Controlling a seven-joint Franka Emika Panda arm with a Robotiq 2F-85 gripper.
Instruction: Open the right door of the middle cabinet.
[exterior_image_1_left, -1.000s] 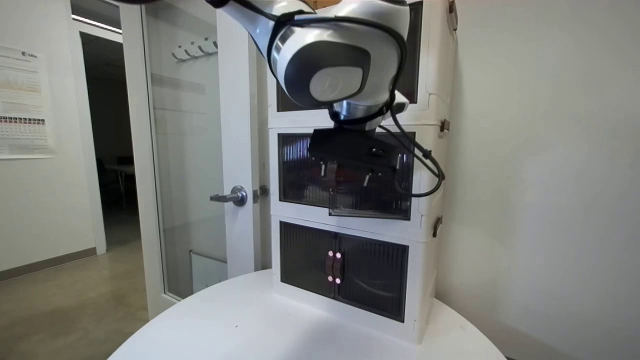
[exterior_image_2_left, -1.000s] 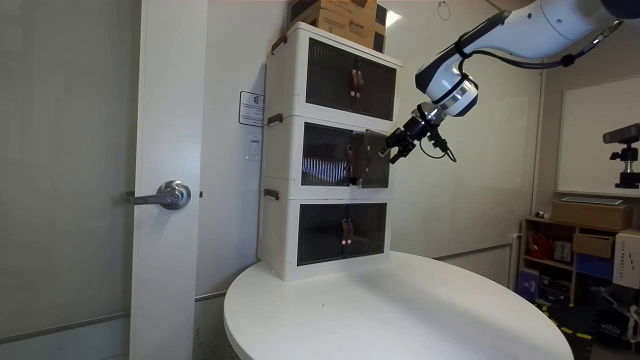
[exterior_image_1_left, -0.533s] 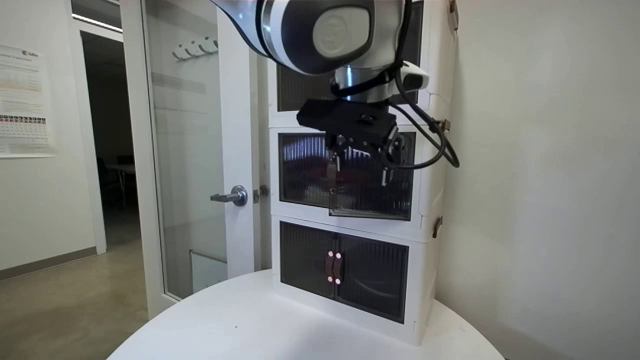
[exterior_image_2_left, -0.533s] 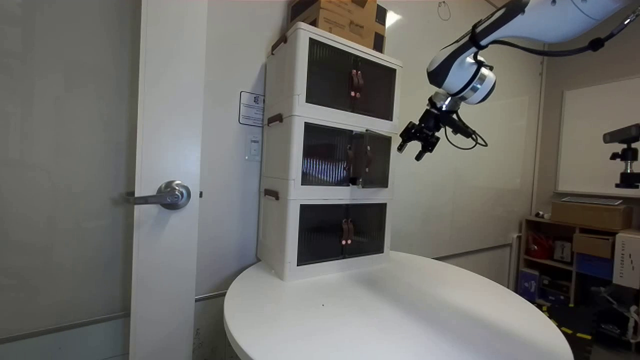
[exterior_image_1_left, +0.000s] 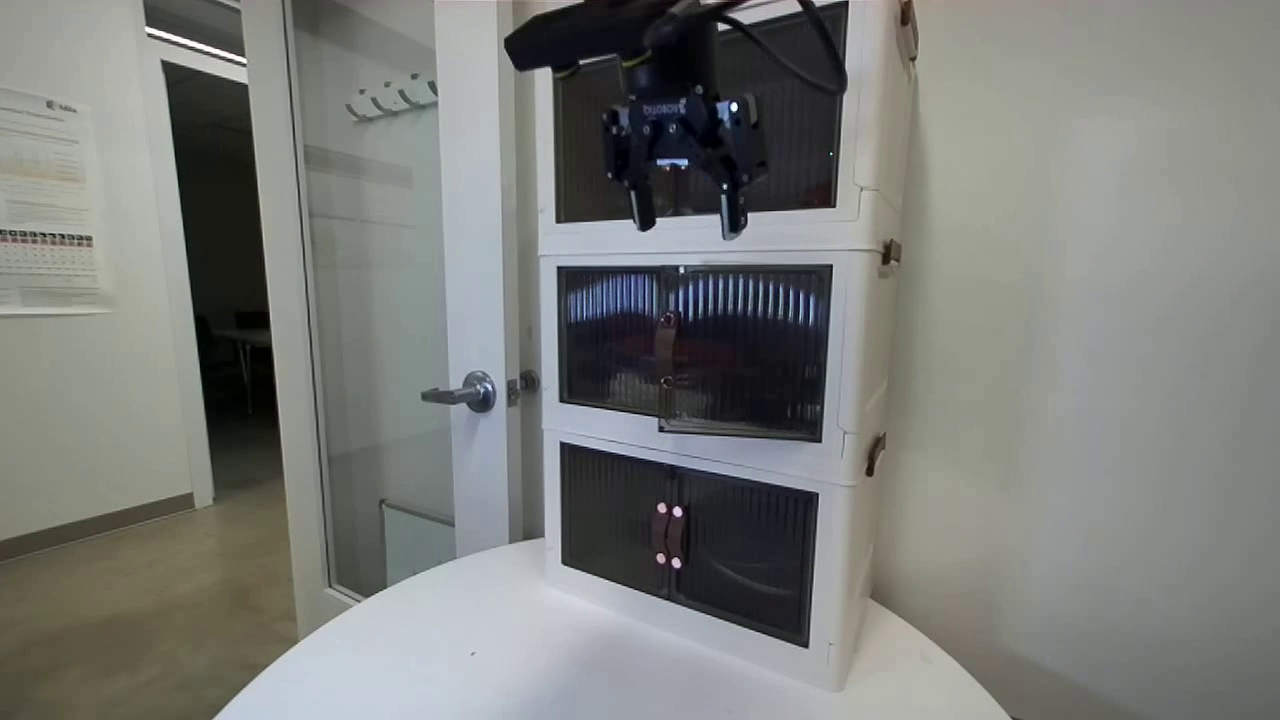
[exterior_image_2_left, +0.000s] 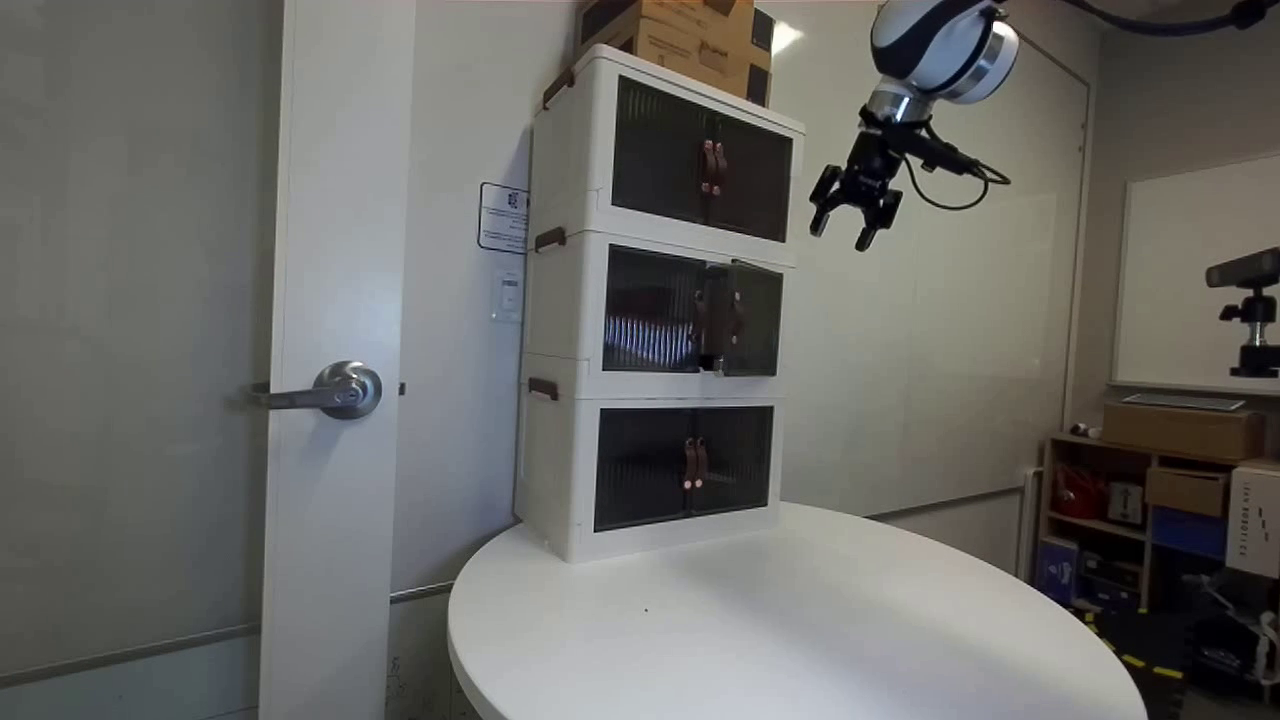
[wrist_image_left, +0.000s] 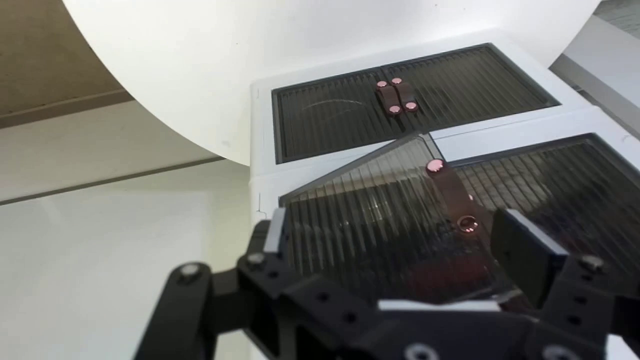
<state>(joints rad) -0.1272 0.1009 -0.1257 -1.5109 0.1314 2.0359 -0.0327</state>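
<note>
The right door (exterior_image_1_left: 760, 370) of the middle cabinet (exterior_image_1_left: 865, 350) is a dark see-through ribbed panel with a brown strap handle (exterior_image_1_left: 667, 350). It stands ajar, its handle edge swung out from the white frame, in both exterior views, as on the door (exterior_image_2_left: 757, 335). The left door (exterior_image_2_left: 650, 310) is shut. My gripper (exterior_image_1_left: 688, 225) is open and empty, above the door's level and apart from it; it also shows clear of the stack (exterior_image_2_left: 842, 232). In the wrist view the door (wrist_image_left: 370, 220) lies beyond the spread fingers (wrist_image_left: 400, 235). Something red shows dimly through it.
The top cabinet (exterior_image_2_left: 560, 170) and bottom cabinet (exterior_image_2_left: 545, 450) have their dark doors shut. The stack stands on a round white table (exterior_image_2_left: 780, 640). A cardboard box (exterior_image_2_left: 690, 45) sits on top. A glass door with a lever handle (exterior_image_1_left: 460, 392) is beside the stack.
My gripper has moved up and back, away from the right door, and its tilt has changed. The right door stays ajar at about the same angle.
</note>
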